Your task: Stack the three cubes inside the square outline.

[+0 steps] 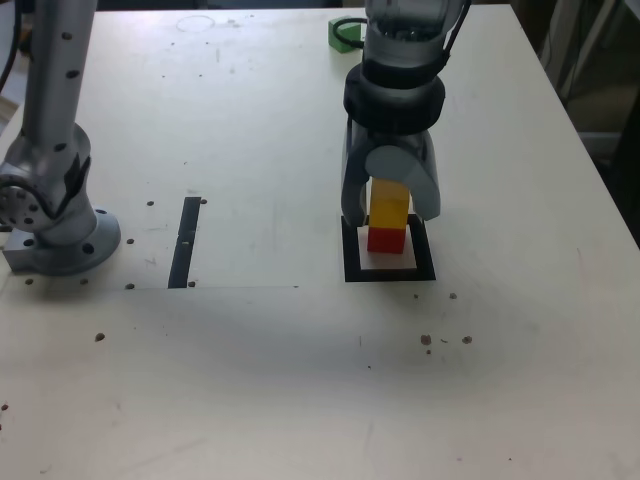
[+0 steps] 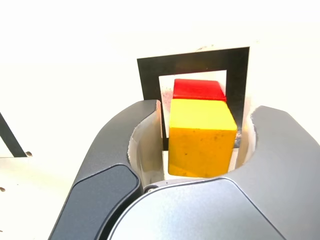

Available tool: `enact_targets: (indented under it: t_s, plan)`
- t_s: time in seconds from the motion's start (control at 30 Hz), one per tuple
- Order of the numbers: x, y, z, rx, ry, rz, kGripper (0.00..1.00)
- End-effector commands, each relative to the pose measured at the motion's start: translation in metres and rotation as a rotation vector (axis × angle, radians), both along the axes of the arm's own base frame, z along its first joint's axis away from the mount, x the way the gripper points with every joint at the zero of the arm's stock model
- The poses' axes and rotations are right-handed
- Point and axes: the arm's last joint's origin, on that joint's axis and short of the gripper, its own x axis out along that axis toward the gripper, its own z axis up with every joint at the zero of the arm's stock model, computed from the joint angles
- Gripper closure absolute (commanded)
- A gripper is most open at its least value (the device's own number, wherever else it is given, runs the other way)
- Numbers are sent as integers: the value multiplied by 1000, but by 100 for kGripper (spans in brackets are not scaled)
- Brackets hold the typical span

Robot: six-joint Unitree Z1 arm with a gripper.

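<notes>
Nearest the wrist camera, the gripper pointed down, fingers spread around the yellow cube. This sat squarely on the red cube, the pair's long axis upright, inside the square outline. The arm reached down from above; the green cube lay at the table's far edge.

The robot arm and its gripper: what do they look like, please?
The arm is grey, with dark round spots and black cables; near the wrist sits a black ring. The gripper has thick, curved, dark grey jaws with pale inner faces.
</notes>
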Motion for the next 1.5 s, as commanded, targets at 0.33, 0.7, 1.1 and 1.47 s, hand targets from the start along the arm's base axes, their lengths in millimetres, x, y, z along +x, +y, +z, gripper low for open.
enact_targets:
  t_s: [0.33,0.7,1.1,1.47]
  plan:
    - [-12,8,15,25,23,2,3]
    - [-29,54,35,66,41,-24,1]
    - [-43,107,53,112,23,39,1]
    - [-57,151,69,113,2,116,1]
